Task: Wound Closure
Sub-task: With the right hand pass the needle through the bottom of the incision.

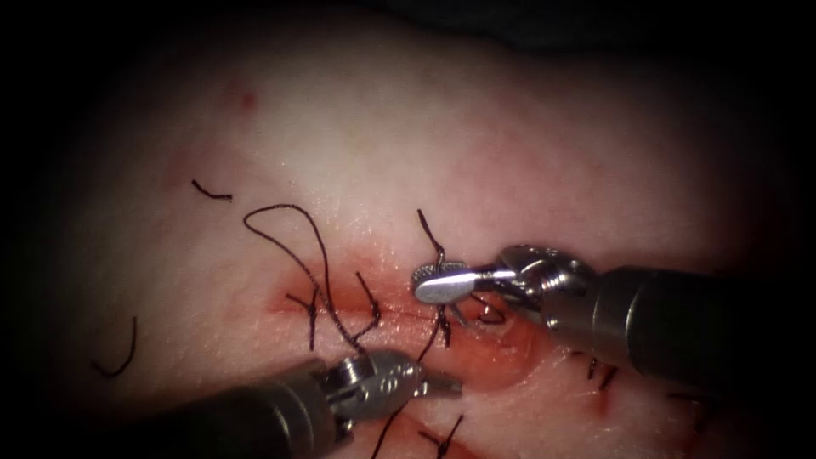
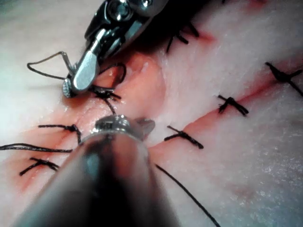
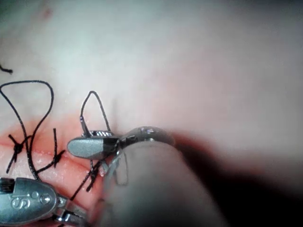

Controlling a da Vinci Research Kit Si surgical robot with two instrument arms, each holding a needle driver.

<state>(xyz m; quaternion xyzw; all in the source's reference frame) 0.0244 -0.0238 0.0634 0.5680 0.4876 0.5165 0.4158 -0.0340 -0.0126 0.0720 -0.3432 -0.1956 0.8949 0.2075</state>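
Observation:
The tissue has a red cut running left to right, crossed by tied stitches. My right tool comes in from the right and lies over the cut, jaws shut on a looped thread. In the right wrist view that thread forms a small loop above the right tool. My left tool sits below the cut, jaws shut with the long thread running through them. A slack loop of thread lies left of the tools.
Cut ends of thread lie on the tissue at the far left, and another above it. More tied stitches cross the cut toward the right. Raised, reddened tissue lies between the two tools.

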